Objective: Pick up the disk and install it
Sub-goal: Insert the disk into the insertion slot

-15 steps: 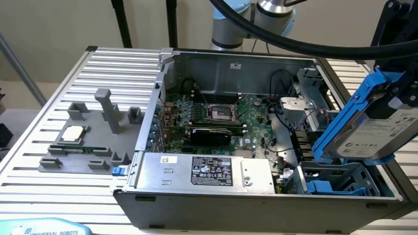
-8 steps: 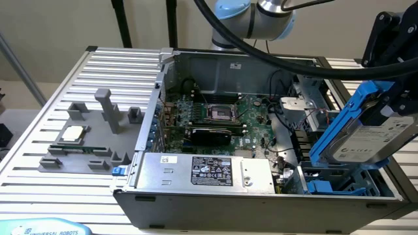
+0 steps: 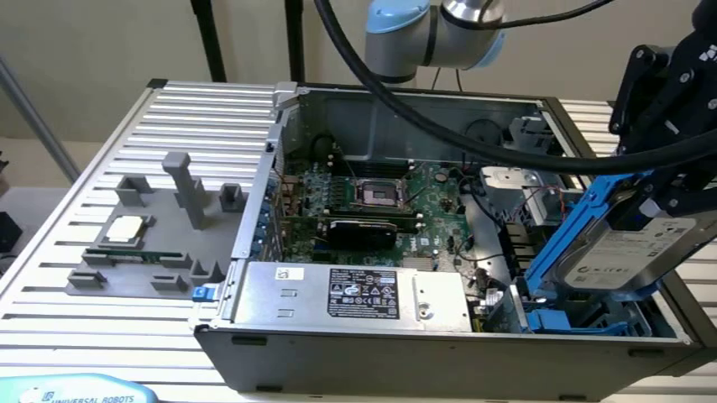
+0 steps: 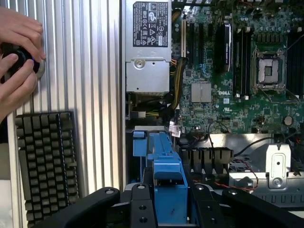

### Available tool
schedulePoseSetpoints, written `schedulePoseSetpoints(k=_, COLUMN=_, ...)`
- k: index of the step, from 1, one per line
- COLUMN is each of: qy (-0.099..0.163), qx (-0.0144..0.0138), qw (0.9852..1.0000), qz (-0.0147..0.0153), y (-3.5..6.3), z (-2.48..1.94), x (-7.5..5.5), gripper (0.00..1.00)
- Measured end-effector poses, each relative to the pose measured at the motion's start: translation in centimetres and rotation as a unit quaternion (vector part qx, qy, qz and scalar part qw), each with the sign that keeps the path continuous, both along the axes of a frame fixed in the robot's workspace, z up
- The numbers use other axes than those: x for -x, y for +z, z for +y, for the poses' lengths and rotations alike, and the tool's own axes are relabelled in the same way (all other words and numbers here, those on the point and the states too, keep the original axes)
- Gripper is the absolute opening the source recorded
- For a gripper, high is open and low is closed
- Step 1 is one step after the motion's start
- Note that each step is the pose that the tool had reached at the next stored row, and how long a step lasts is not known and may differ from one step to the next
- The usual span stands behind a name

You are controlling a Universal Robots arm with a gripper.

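The disk (image 3: 627, 252), silver-grey with a white label in a blue carrier bracket (image 3: 566, 235), hangs tilted over the open computer case (image 3: 448, 353) at the exterior view's right. My gripper (image 3: 661, 189) is shut on its upper end. Below it lies a blue drive bay (image 3: 572, 321) in the case's front right corner; the disk's lower edge is close to the bay, contact unclear. In the wrist view the blue carrier (image 4: 166, 175) sits between my black fingers (image 4: 142, 206), the gripper (image 4: 171, 211) clamped on it, above the blue bay part (image 4: 142, 145).
The case holds a motherboard (image 3: 370, 197) and a silver power supply with a black label (image 3: 358, 294). A grey fixture with a small square chip (image 3: 126, 227) stands on the slatted table (image 3: 168, 126). A keyboard (image 4: 45, 161) lies beside the case, and a person's hands (image 4: 16, 61) hold a black knob.
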State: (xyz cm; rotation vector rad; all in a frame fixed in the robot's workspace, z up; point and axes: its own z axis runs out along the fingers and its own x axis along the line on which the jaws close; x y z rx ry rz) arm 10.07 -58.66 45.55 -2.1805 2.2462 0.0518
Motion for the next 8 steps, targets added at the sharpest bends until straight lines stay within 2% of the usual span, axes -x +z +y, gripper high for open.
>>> schedulePoseSetpoints(k=4, qy=0.0, qx=0.0019, qw=1.0, qz=0.0, y=-0.73, z=0.04, x=-0.01, gripper=0.33)
schedulePoseSetpoints(k=8, qy=0.0, qx=0.0024, qw=1.0, qz=0.0003, y=-1.15, z=0.09, x=-0.22, gripper=0.33)
